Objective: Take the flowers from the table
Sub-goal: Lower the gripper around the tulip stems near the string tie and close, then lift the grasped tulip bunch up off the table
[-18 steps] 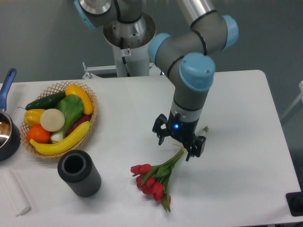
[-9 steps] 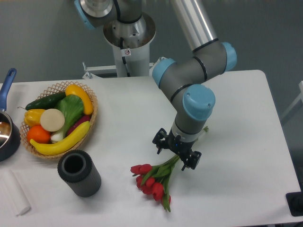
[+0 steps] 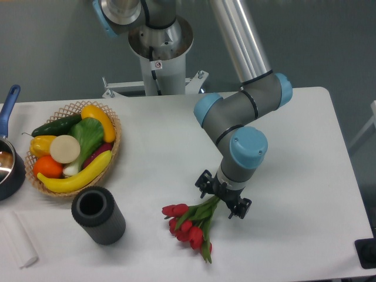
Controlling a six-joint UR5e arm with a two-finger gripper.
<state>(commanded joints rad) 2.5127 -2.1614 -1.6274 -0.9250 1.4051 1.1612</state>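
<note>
The flowers [image 3: 189, 224], a small bunch of red tulips with green stems, lie flat on the white table [image 3: 294, 235] near its front edge, heads toward the lower left. My gripper [image 3: 222, 200] is low over the stem end, its two black fingers open and standing on either side of the stems. The stem tips under the wrist are hidden by the arm.
A wicker basket [image 3: 111, 155] of fruit and vegetables stands at the left. A black cylinder [image 3: 98, 215] lies in front of it. A dark pot with a blue handle [image 3: 7, 158] sits at the left edge, and a white block [image 3: 17, 239] at the front left corner.
The gripper has come down from a little above the stems to table level around them, still open. The flowers have not moved.
</note>
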